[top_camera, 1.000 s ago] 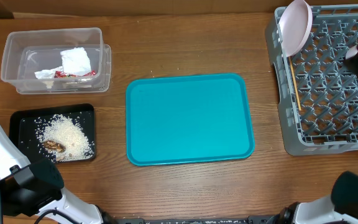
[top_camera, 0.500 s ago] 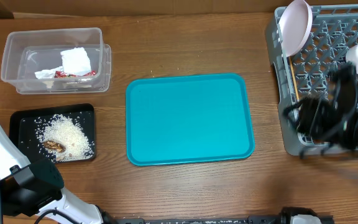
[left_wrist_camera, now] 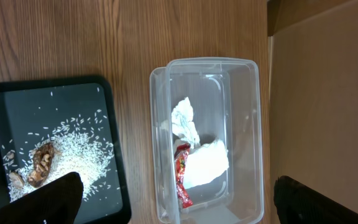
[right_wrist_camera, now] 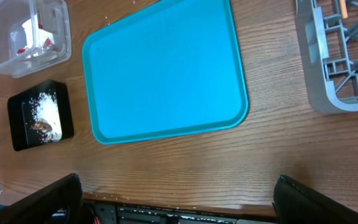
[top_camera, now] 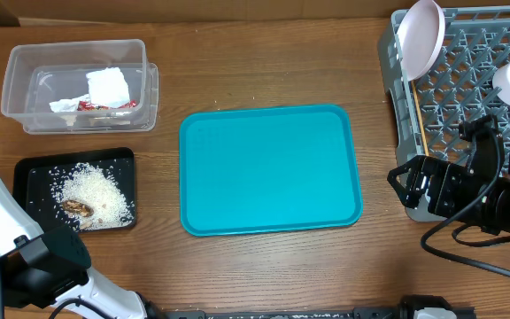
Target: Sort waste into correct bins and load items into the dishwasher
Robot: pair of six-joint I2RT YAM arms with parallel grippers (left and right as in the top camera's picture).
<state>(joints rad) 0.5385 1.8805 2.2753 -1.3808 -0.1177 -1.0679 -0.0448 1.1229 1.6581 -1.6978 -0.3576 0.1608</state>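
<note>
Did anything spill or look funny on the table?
Nothing really stands out. The rice and brown scrap lie inside the black tray, and the napkin and red wrapper lie inside the clear tub.

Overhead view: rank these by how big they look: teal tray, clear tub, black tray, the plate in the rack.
1. teal tray
2. clear tub, though its raised rim sits nearer the camera
3. black tray
4. plate, standing on edge, so it shows foreshortened
</note>
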